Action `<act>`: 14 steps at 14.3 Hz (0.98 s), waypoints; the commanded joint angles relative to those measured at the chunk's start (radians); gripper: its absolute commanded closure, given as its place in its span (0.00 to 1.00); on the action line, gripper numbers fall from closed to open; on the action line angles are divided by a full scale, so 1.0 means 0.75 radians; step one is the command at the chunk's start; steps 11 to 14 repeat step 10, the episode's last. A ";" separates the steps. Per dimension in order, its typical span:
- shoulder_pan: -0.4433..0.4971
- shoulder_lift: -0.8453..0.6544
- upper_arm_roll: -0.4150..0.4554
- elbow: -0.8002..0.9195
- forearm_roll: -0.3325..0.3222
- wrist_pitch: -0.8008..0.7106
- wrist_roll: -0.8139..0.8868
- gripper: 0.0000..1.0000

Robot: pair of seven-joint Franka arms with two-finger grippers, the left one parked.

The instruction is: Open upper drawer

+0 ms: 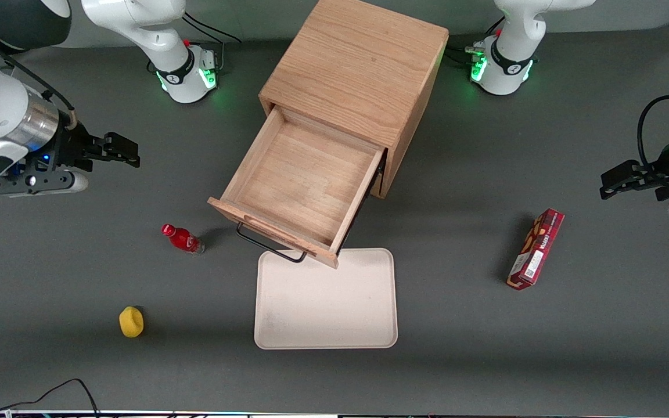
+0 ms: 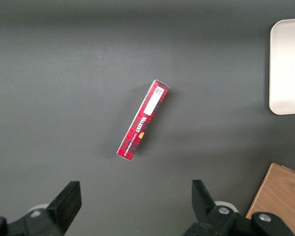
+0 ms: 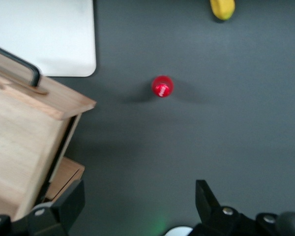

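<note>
Upper drawer pulled out; gripper spread-fingered, held well apart toward the working arm's end

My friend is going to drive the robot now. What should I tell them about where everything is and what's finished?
Gripper: the right arm's gripper is open, holds nothing, and hangs above the table toward the working arm's end, well away from the cabinet.
Drawer: the light oak upper drawer of the wooden cabinet is pulled far out and empty. Its black bar handle overhangs the edge of the flat cream tray.
Nearby: a small red bottle stands beside the drawer front; a yellow lemon-like fruit lies nearer the front camera.
Done: the drawer is open.
Left: nothing for this job, as far as it shows.
</note>
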 commanded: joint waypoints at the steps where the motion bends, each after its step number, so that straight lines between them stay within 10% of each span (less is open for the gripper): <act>1: 0.010 -0.211 -0.083 -0.270 -0.024 0.137 0.035 0.00; 14: 0.012 -0.180 -0.181 -0.034 -0.028 -0.041 0.037 0.00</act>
